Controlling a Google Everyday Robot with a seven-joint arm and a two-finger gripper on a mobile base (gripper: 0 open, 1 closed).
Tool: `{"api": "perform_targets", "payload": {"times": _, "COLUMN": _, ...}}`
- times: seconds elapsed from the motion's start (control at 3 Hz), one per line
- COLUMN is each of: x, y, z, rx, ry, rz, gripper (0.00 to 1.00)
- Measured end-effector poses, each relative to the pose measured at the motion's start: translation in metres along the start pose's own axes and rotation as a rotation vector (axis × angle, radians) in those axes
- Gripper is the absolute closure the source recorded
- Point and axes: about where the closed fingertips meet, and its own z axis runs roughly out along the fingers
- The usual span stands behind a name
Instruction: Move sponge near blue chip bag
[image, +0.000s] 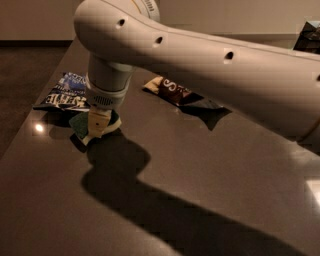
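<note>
Dark-green sponge (77, 122) is being released from the end effector (98, 130), low over the bench (240, 150). The blue chip bag (62, 95) lies just beyond it, so releasing here should suffice.

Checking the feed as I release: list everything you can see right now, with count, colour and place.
sponge: one, dark green over pale yellow, being released from the hand by the blue chip bag's near edge.
blue chip bag: one, dark blue with white lettering, flat at the table's far left.
brown chip bag: one, brown and cream, far middle, partly hidden by the arm.
table: one, dark brown, glossy.
dark object: one, top right edge; cannot tell what.
arm: one, pale grey, reaching from right to left.
hand: one, cream, opening around the sponge, low over the table.
</note>
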Motion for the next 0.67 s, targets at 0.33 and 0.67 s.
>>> {"api": "perform_targets", "payload": {"times": 0.33, "x": 0.0000, "y": 0.0010, "z": -0.0010, "rx": 0.000, "ry": 0.000, "rz": 0.000, "gripper": 0.12}}
{"api": "perform_targets", "payload": {"times": 0.67, "x": -0.0003, "y": 0.0017, "z": -0.0010, "rx": 0.000, "ry": 0.001, "rz": -0.001, "gripper": 0.00}}
